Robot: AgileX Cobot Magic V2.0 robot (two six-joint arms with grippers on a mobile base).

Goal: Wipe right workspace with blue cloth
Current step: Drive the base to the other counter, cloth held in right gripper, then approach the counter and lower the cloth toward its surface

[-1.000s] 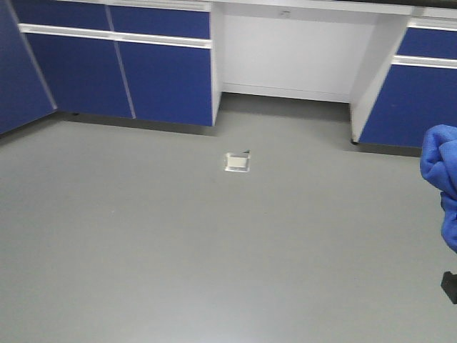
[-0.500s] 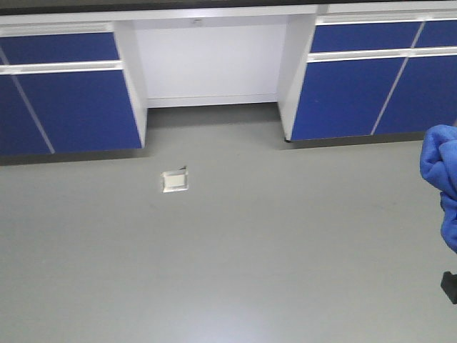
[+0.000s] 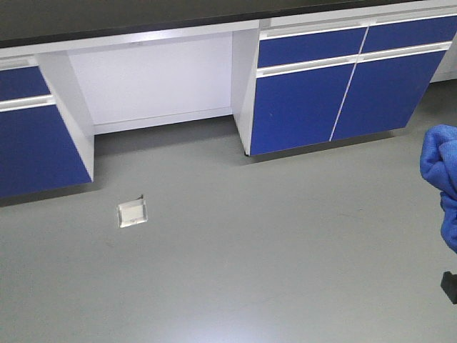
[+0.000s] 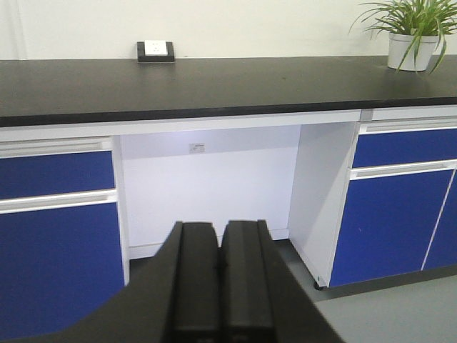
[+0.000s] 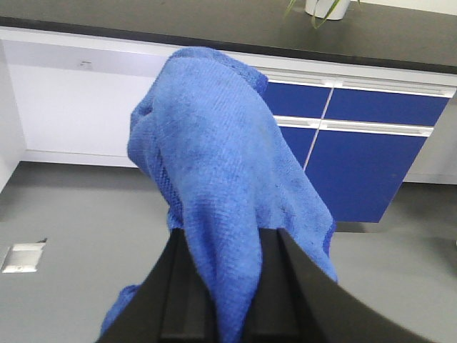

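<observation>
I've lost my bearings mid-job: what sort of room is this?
Likely a laboratory: a long black benchtop runs over blue cabinets with a knee recess, an outlet box sits at its back edge, and the floor is grey. The right gripper carries the blue cloth.

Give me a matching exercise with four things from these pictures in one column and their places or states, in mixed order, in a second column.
Things:
1. blue cloth
2. left gripper
3. potted plant
4. outlet box

Places or states:
A. on the black benchtop, at its right end in the left wrist view
B. fingers shut, nothing between them
C. at the back edge of the benchtop, towards the left
D. clamped in the right gripper

Pairs: 1-D, 2-B, 3-A, 4-C.
</observation>
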